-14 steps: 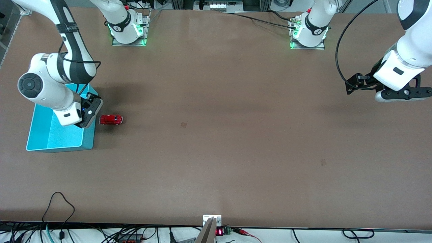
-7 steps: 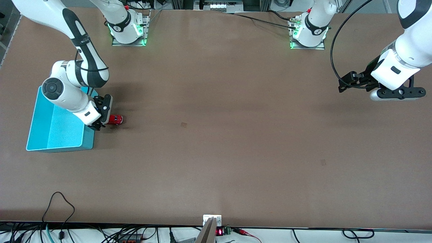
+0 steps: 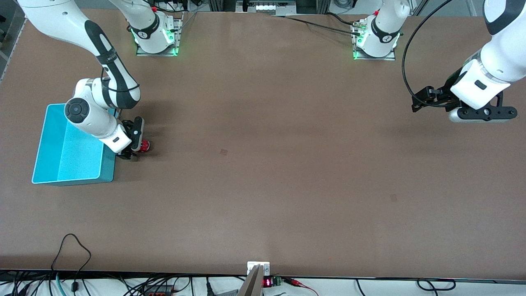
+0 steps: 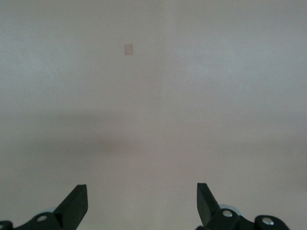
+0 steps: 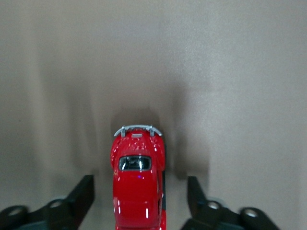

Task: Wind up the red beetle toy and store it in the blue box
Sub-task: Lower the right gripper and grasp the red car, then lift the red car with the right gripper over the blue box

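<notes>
Beside blue box (image 3: 49, 164) | glossy red beetle toy (image 5: 138, 184) | silvery bumper

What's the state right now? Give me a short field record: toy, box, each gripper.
toy: red beetle toy on the table, beside the blue box, toward the right arm's end
box: open top, nothing visible inside
right gripper: down at the toy, fingers either side of it, gaps visible, not gripping yet
left gripper: open, waiting over bare table at the left arm's end
task stage: toy not yet held, not in box
</notes>
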You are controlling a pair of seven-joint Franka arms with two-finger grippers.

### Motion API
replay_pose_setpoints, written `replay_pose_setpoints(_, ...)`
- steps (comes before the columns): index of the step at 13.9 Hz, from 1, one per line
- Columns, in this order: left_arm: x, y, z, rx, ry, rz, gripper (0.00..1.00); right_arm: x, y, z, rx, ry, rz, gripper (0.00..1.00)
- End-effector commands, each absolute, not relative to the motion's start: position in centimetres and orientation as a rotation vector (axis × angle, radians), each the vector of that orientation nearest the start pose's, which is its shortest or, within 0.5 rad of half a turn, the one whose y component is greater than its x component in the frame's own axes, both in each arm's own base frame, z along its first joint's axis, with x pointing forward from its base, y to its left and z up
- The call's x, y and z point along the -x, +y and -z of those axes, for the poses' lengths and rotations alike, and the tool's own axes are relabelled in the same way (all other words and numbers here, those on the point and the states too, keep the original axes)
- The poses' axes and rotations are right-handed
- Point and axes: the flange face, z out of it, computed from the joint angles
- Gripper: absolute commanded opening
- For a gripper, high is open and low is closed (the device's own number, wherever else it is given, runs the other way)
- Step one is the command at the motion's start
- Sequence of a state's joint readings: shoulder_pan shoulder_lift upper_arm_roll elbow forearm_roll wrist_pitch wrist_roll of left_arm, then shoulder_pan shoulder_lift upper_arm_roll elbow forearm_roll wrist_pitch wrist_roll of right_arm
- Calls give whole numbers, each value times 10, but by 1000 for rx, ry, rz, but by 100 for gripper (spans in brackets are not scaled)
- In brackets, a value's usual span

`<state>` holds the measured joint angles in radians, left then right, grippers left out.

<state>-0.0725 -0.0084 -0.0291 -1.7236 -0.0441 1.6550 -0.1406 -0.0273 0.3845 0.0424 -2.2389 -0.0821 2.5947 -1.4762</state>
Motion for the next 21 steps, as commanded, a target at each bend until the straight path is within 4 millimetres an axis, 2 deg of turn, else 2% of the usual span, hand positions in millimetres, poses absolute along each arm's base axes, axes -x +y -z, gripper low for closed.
replay_pose_setpoints(1, -542, -62, -568, 3162, -29, -121, 100, -542, 20, -197, 2201, -2263, -39, 23)
replay_pose_setpoints(4, -542, -59, -568, 3161, -36, -126, 100, -546, 24, -201, 2207, -2280, -10, 3)
replay_pose_setpoints(6, -542, -59, -567, 3160, -39, -140, 100, -551, 25, -214, 2244, -2260, 19, 0)
replay_pose_setpoints(8, -540, -59, -570, 3158, -38, -152, 100, -562, 26, -241, 2334, -2209, 75, 0)
replay_pose_setpoints(11, -540, -61, -570, 3157, -33, -160, 100, -573, 25, -289, 2525, -1960, 20, 0)
replay_pose_setpoints(14, -540, -62, -571, 3158, -28, -157, 100, -579, 19, -333, 2815, -1557, 113, 0)
replay_pose_setpoints(15, -540, -61, -571, 3158, -30, -157, 100, -582, 16, -341, 2885, -1422, 122, 0)
replay_pose_setpoints(18, -540, -62, -571, 3158, -28, -157, 100, -586, -23, -348, 3012, -1055, 131, 0)
replay_pose_setpoints(21, -539, -64, -571, 3157, -21, -160, 100, -582, -81, -343, 3117, -750, 111, 0)
